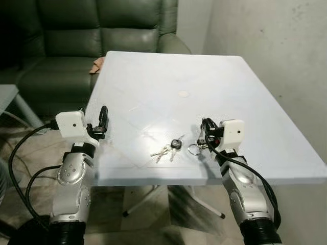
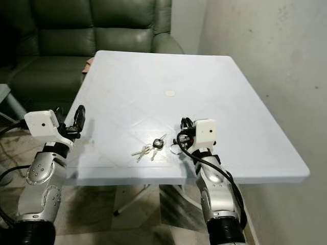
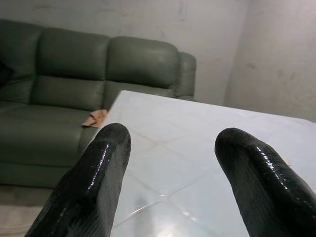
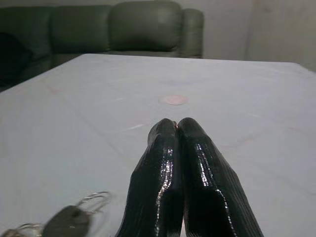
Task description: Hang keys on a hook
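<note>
A: where's everything sitting?
B: keys (image 1: 168,149) are lying on the table (image 1: 168,66) near its front edge, right gripper (image 1: 204,133) hovering just to their right, left gripper (image 1: 103,118) hovering at the left edge
A: and behind?
B: couch (image 1: 97,35) is sitting past the far-left corner

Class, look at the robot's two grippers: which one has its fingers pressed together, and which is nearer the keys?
The right gripper: its fingers meet at the tips, just beside the keys on the white table. The left gripper is spread open at the table's left edge.
</note>
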Available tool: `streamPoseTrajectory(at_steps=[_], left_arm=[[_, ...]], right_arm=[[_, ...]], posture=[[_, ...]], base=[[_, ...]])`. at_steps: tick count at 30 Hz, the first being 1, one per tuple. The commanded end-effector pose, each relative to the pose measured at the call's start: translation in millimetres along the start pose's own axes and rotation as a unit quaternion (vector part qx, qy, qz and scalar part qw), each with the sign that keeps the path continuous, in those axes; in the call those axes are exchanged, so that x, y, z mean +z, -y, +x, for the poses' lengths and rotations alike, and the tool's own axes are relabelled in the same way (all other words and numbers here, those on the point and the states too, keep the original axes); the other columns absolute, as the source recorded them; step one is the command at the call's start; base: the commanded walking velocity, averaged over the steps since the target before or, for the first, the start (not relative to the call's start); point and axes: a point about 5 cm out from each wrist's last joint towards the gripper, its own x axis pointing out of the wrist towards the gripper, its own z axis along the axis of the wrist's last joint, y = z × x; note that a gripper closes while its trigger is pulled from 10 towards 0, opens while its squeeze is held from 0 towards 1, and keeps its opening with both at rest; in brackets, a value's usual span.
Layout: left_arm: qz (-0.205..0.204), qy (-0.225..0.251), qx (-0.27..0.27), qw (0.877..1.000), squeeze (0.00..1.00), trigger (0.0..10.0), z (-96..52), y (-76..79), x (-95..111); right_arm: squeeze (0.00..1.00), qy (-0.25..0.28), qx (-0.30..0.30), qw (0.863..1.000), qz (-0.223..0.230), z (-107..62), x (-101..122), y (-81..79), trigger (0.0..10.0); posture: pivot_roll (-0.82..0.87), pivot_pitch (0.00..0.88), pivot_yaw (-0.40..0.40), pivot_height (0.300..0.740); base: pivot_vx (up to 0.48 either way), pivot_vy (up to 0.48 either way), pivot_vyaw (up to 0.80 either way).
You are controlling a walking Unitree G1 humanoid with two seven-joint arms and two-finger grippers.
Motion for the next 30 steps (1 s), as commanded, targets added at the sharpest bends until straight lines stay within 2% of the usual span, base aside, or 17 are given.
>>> streamPoseTrajectory(at_steps=[1,15,24,30], left_arm=[[0.008,-0.002,0.005,1.0,0.0,10.0,2.8,-3.0,0.9],[0.009,0.001,0.005,1.0,0.0,10.0,3.9,-3.4,1.0],[0.031,0.001,-0.009,0.999,0.0,10.0,4.7,0.0,1.6],[0.029,0.003,-0.009,1.0,0.0,10.0,5.2,0.7,2.6]], right_arm=[[0.0,0.011,0.007,1.0,-0.01,5.2,5.2,-3.7,10.0],[0.0,0.006,0.01,1.0,-0.015,4.4,2.7,-3.5,10.0],[0.0,0.003,0.009,1.0,-0.009,2.8,1.1,-4.1,10.0],[0.0,0.001,0.008,1.0,-0.01,2.2,0.2,-3.6,10.0]], posture=[[-0.07,0.0,-0.032,0.74],[-0.07,0.0,-0.033,0.74],[-0.08,0.0,-0.03,0.74],[-0.07,0.0,-0.03,0.74]], base=[[0.0,0.0,-0.74],[0.0,0.0,-0.75],[0.0,0.0,-0.75],[0.0,0.0,-0.75]])
